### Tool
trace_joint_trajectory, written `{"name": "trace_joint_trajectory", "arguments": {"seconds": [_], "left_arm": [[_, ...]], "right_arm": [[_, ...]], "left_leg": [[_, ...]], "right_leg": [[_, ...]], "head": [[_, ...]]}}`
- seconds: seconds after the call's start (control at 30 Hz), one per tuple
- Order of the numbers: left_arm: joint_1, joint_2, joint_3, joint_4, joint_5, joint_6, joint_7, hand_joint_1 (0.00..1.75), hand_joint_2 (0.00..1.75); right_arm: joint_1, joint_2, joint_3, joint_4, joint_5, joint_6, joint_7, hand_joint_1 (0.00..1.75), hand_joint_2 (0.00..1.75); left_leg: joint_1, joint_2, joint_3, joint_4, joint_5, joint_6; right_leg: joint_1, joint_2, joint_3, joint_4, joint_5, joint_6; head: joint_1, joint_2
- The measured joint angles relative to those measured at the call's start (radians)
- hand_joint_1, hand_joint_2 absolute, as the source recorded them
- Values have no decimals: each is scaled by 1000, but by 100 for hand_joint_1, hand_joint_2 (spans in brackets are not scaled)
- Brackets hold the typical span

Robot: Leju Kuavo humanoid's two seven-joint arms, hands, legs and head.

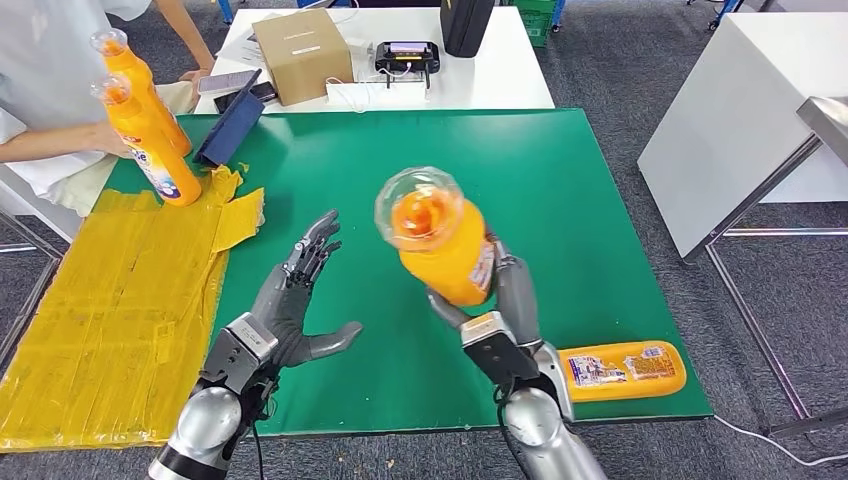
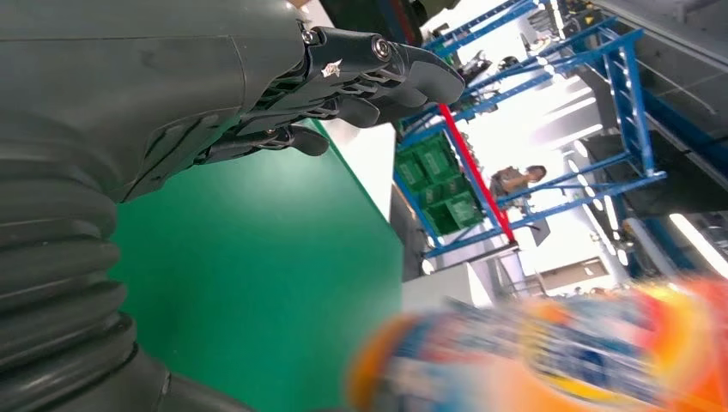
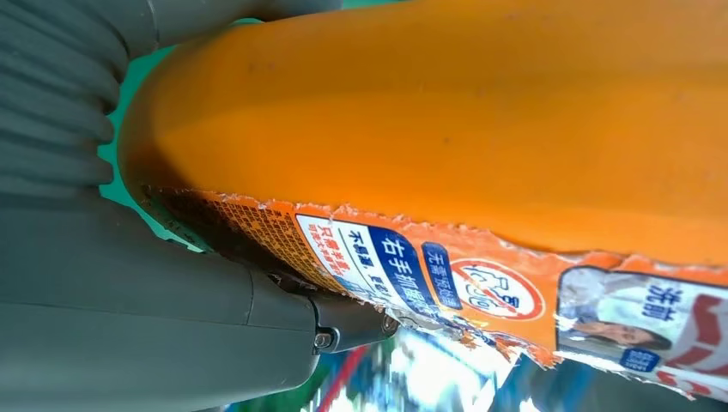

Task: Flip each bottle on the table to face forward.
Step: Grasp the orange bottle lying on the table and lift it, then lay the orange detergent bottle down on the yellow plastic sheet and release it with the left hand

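green matting covers the bench, which fills the middle of the head view, with a sheet of yellow taped cardboard over its left part. grey carpet floor runs around it; a white table stands at the upper centre carrying a cardboard box and a small black device, and another white table is at the right. right of centre the right hand grips an orange bottle lifted off the bench, its clear cap tilted toward the camera and the fingers wrapped round its lower body. left of centre the left hand hangs released, fingers spread and thumb out, holding nothing. a second orange bottle lies on its side at the lower right near the bench edge, label up. at the upper left a person's hand is at two more upright orange bottles beside a dark tablet.

left wrist view: the left hand's dark fingers stretch out over the green bench with nothing in them. behind are blue racking with green crates and a bright room, which the head view lacks. the held bottle is an orange blur at the lower right.

right wrist view: the bottle's orange body sits close up, showing a torn-edged label with blue and white print, and the grey thumb is pressed against it.
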Motion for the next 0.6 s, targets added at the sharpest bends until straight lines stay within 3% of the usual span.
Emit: {"name": "trace_joint_trajectory", "arguments": {"seconds": [0.17,0.6], "left_arm": [[-10,-4,-23,0,16,-6,-9,0,175],[-38,-9,-61,0,31,-13,-24,0,175]], "right_arm": [[-37,30,82,126,-13,39,11,175,175],[-103,72,181,308,-15,92,18,175,175]], "left_leg": [[0,0,0,0,0,0],[0,1,-1,0,0,0]], "right_leg": [[0,0,0,0,0,0],[0,0,-1,0,0,0]], "head": [[0,0],[0,0]]}}
